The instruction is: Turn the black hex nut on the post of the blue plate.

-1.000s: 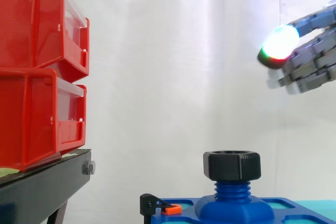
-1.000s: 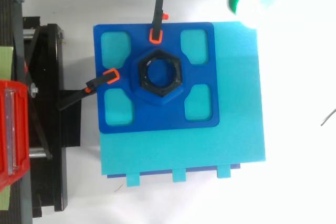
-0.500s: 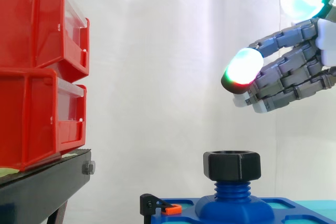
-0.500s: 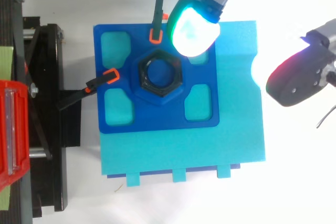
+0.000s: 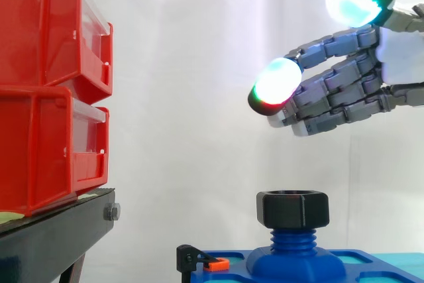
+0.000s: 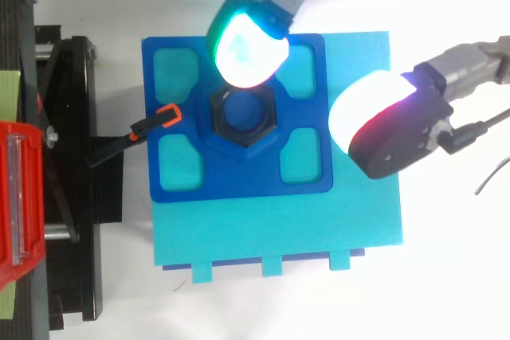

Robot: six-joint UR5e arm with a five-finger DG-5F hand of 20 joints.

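Observation:
The black hex nut (image 5: 293, 208) sits on top of the threaded blue post (image 5: 293, 240), which rises from the blue plate (image 6: 239, 185). From above, the nut (image 6: 241, 123) is partly covered by a glowing fingertip (image 6: 247, 37). My hand (image 5: 351, 91) hovers well above the nut and to its right, fingers stretched out toward the left and spread from the thumb. It is open and holds nothing. A second glowing pad (image 6: 382, 121) floats over the cyan base to the right of the plate.
Two stacked red bins (image 5: 50, 91) stand on a black stand (image 5: 53, 240) at the left. Black clamps with orange tips (image 6: 147, 123) pin the plate to the cyan base (image 6: 279, 228). A white curtain hangs behind.
My hand has travelled leftward from the right edge and come lower, now reaching over the nut. The thumb has come into sight. The nut has not moved.

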